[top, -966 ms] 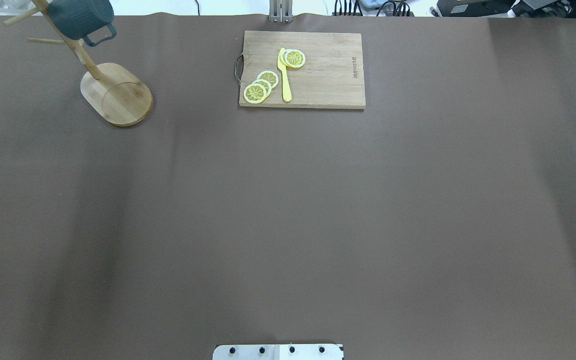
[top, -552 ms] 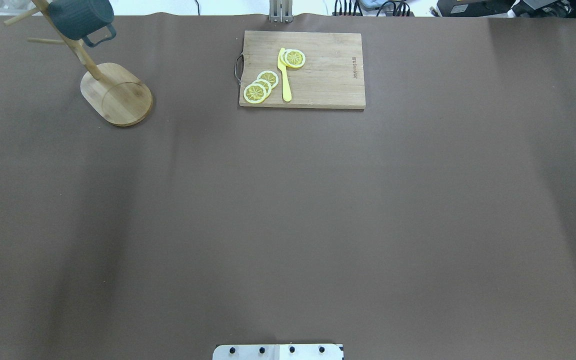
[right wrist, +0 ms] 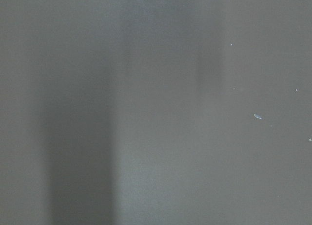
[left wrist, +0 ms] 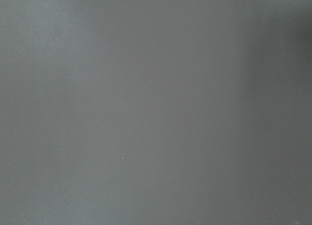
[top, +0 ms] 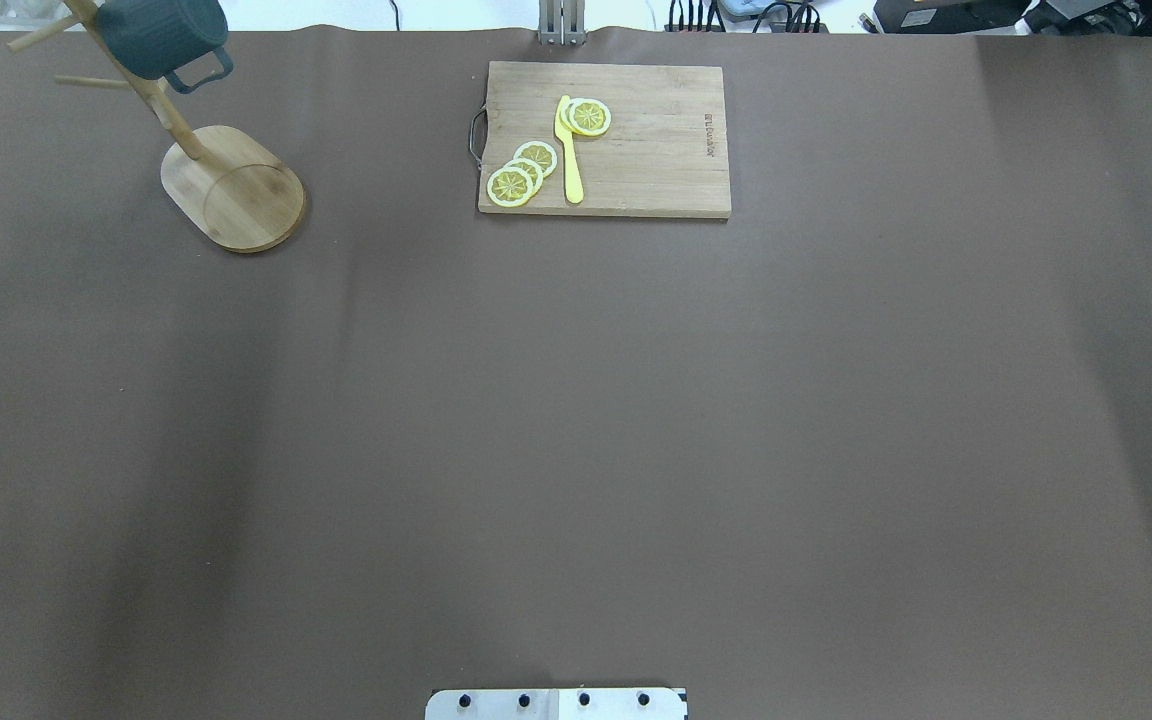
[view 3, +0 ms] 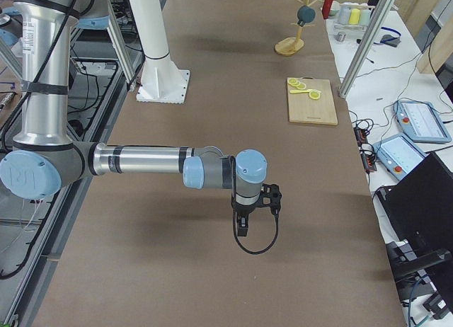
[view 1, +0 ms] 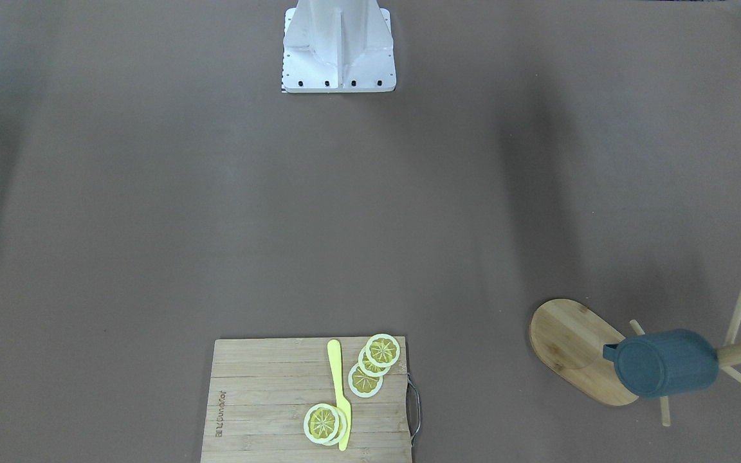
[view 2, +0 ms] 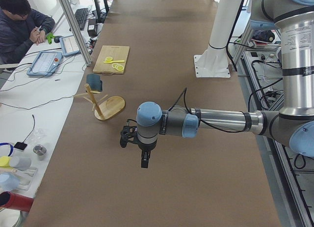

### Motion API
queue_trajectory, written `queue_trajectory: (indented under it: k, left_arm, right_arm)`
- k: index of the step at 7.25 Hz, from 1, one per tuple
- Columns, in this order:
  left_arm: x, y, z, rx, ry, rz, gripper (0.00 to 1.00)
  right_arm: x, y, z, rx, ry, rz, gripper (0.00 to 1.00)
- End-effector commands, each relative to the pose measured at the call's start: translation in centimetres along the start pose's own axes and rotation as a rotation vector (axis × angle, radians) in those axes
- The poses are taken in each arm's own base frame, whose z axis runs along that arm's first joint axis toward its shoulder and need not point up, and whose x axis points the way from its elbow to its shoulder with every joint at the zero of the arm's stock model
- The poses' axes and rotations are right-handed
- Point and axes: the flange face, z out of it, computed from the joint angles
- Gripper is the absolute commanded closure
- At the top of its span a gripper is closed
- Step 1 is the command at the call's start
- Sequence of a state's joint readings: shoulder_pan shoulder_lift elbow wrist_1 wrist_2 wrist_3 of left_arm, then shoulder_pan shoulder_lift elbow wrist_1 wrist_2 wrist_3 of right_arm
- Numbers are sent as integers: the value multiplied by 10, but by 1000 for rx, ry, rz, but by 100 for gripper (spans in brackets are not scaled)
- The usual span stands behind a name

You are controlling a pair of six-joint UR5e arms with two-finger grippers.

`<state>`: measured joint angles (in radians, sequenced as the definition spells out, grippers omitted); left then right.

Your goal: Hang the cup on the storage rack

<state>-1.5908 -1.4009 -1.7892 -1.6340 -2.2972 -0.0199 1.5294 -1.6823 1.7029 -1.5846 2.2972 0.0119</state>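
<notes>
Cup point(view 1: 666, 363) hangs on storage rack point(view 1: 563, 334), off table; inside hidden.

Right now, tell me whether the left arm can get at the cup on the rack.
Probably yes. The cup hangs on the storage rack at the table end nearest the left arm; nothing stands between them, and the cutting board lies well aside.

Matt cup point(view 1: 666, 363), smooth wooden storage rack point(view 1: 567, 337), matt brown table covering point(view 1: 370, 225)
</notes>
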Motion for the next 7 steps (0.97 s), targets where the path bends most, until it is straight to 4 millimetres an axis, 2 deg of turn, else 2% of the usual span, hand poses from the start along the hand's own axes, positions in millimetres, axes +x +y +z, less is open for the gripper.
queue_trajectory:
  k: [1,7]
  left_arm:
    - [-1,1,1,-2,1,-2,1]
    - [-1,2,1,-3,1,-3,1]
  right_arm:
    - [-2,0,0,0,-14,-2,0]
    - [-4,0,-1,1,-31,-4,0]
